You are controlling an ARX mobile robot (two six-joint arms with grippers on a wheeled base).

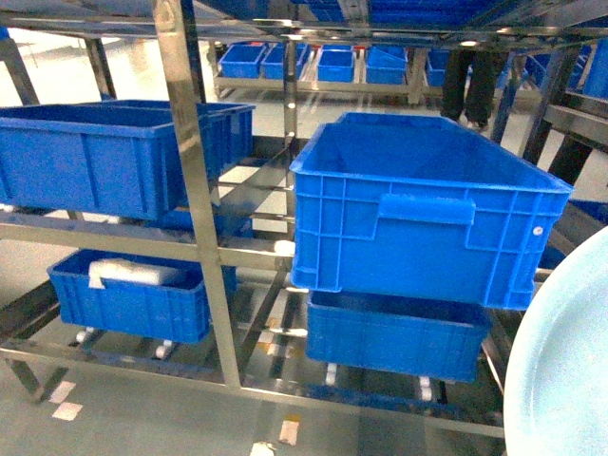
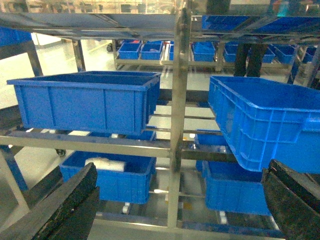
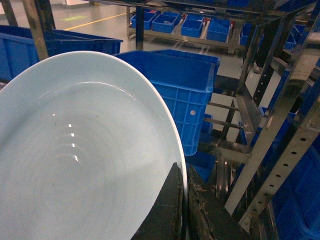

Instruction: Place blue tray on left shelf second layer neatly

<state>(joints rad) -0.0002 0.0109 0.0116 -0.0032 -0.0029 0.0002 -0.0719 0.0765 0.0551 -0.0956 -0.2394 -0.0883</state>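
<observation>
The blue tray is pinched at its rim by the right gripper, well right of the left shelf second layer. The left gripper is spread, empty. The tray could be knocked against an upright or crate and slip

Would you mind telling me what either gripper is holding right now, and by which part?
The right gripper pinches the blue tray at its rim. The left gripper is open and holds nothing.
</observation>
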